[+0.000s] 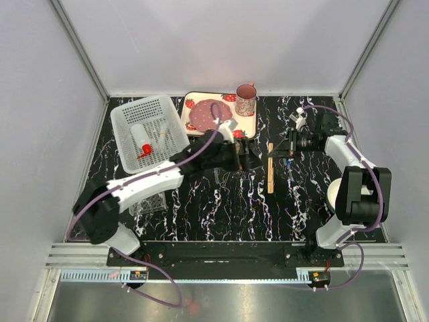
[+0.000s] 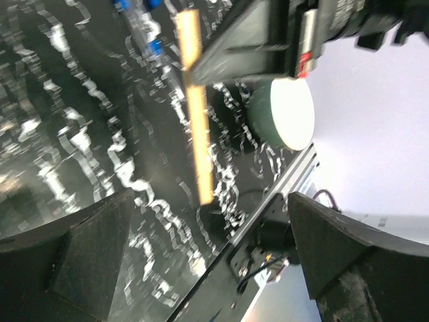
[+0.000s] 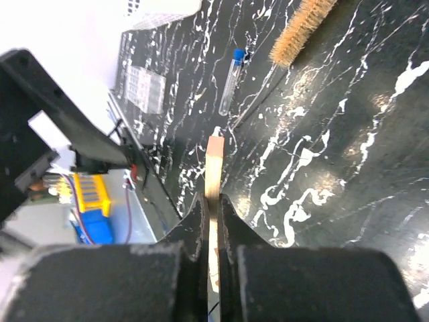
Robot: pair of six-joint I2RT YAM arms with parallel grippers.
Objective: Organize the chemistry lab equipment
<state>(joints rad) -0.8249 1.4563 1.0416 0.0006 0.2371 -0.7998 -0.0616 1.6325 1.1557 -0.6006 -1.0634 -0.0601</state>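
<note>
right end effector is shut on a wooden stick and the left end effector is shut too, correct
No. The left end effector is open, its fingers wide apart and holding nothing, as the left wrist view shows. The right end effector is shut on the wooden stick.

- Table [image 1: 221, 215]: black, streaked with white marble veins
- Basket [image 1: 127, 117]: white, its walls and floor a grid of small holes
- Small bottle [image 1: 139, 134]: white with a red cap
- Tray [image 1: 201, 94]: cream, printed with red strawberries
- Plate [image 1: 209, 114]: dusky pink
- Mug [image 1: 246, 100]: pink, patterned
- Wooden stick [image 1: 271, 178]: pale tan
- Thin tube [image 3: 230, 84]: clear, blue cap
- Brush [image 3: 301, 27]: tan bristles
- Left arm [image 1: 144, 182]: white links, black joints
</note>
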